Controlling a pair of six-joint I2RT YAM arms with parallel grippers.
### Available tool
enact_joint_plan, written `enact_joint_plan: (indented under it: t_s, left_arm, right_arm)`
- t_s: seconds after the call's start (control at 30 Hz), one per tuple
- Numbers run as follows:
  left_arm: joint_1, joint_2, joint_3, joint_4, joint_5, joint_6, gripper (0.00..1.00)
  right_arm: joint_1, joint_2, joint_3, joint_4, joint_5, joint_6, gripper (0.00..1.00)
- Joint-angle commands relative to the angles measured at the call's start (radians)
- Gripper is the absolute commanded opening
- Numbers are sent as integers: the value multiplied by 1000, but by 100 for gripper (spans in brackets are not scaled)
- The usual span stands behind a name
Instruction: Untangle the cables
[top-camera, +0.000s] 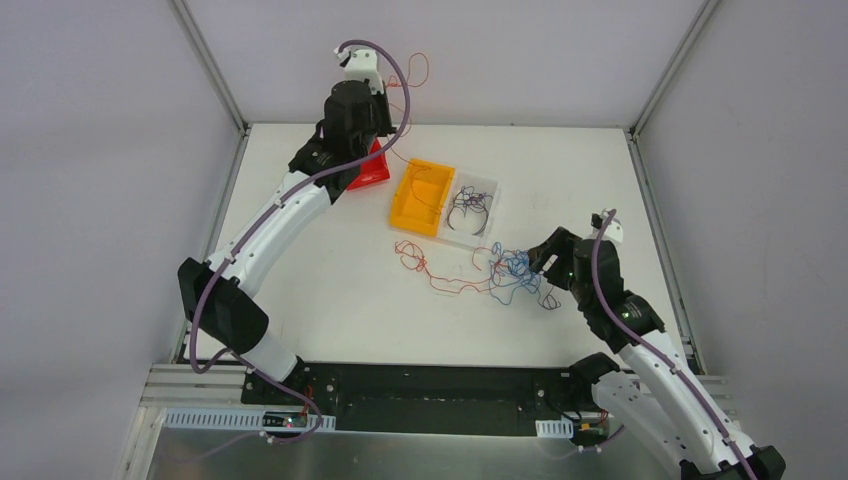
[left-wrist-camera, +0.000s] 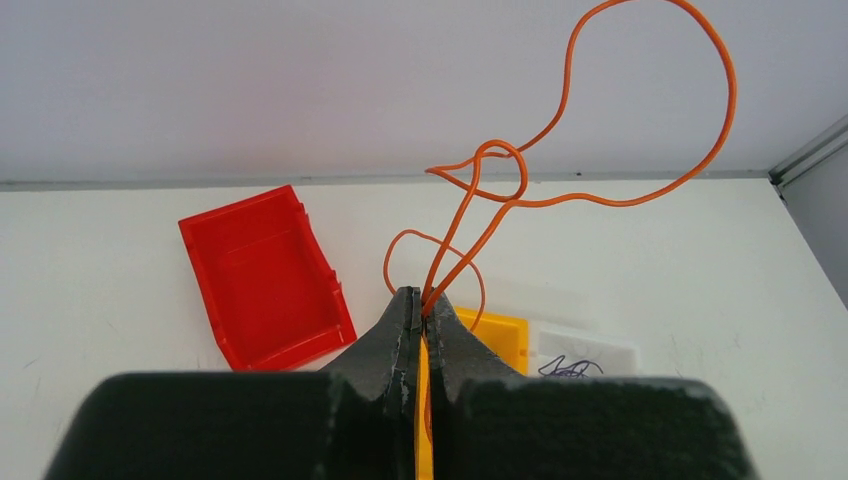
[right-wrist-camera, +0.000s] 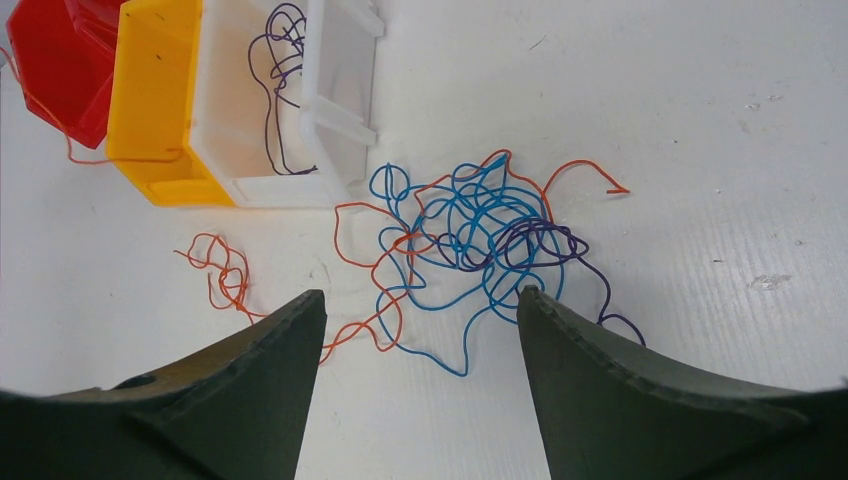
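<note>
A tangle (top-camera: 515, 270) of blue, orange and purple cables lies on the white table; it also shows in the right wrist view (right-wrist-camera: 480, 225). My right gripper (right-wrist-camera: 420, 300) is open and empty, its fingertips above the tangle, and it shows in the top view (top-camera: 540, 262). My left gripper (left-wrist-camera: 425, 295) is shut on an orange cable (left-wrist-camera: 600, 200), held high at the back over the red bin (left-wrist-camera: 265, 275). The cable loops up (top-camera: 415, 70) above the jaws. Another orange cable strand (right-wrist-camera: 225, 275) trails left from the tangle.
A red bin (top-camera: 372, 170), a yellow bin (top-camera: 422, 195) and a white bin (top-camera: 487, 190) stand in a row at mid-table. The white bin (right-wrist-camera: 340, 100) holds a purple cable (right-wrist-camera: 275, 90). Grey walls with metal posts enclose the table.
</note>
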Motion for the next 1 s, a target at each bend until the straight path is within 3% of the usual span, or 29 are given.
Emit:
enact_joint_plan:
  t_s: [0.0,0.67,0.97]
  left_arm:
    - [5,-16,69,60,42,-13,0]
    - [7,75,70,60,103,-36,0]
    - [13,90,-51,60,109,-67,0]
  right_arm:
    - [-3,-15,29,14,4,-20,74]
    - [-2,-25,35,-1,8,-24,75]
    - [-3,-23,24,-1,6,-21,75]
